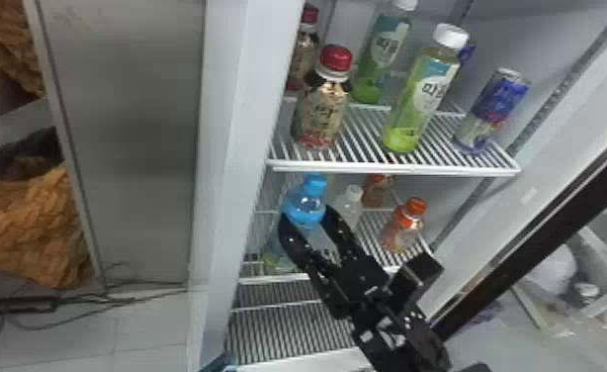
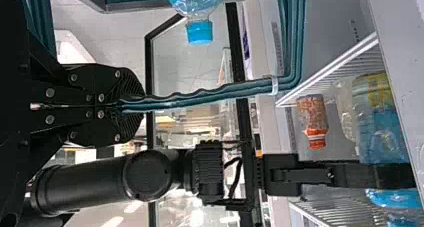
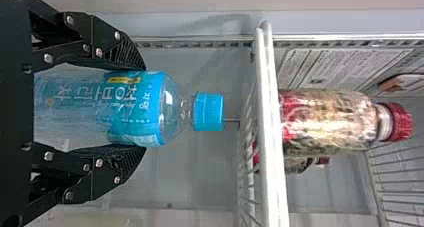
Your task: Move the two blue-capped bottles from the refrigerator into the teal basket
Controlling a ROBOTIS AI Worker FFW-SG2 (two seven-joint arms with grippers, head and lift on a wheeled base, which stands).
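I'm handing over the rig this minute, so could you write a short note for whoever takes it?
Left tool: shut on the handle of the teal basket.
Right tool: shut on the upright gripped bottle, blue-capped, inside the refrigerator; I can't tell whether it is lifted.
Done: the other blue-capped bottle is in the basket.
Left to do: bring the gripped bottle out and put it in the basket.

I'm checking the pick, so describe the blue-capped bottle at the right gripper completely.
The blue-capped bottle is clear, seemingly plastic, with its ridged cap on and a blue label with white lettering. It is roughly upright inside the refrigerator, below the upper shelf. The right gripper clamps its opposite sides; whether its base rests on anything is unclear.
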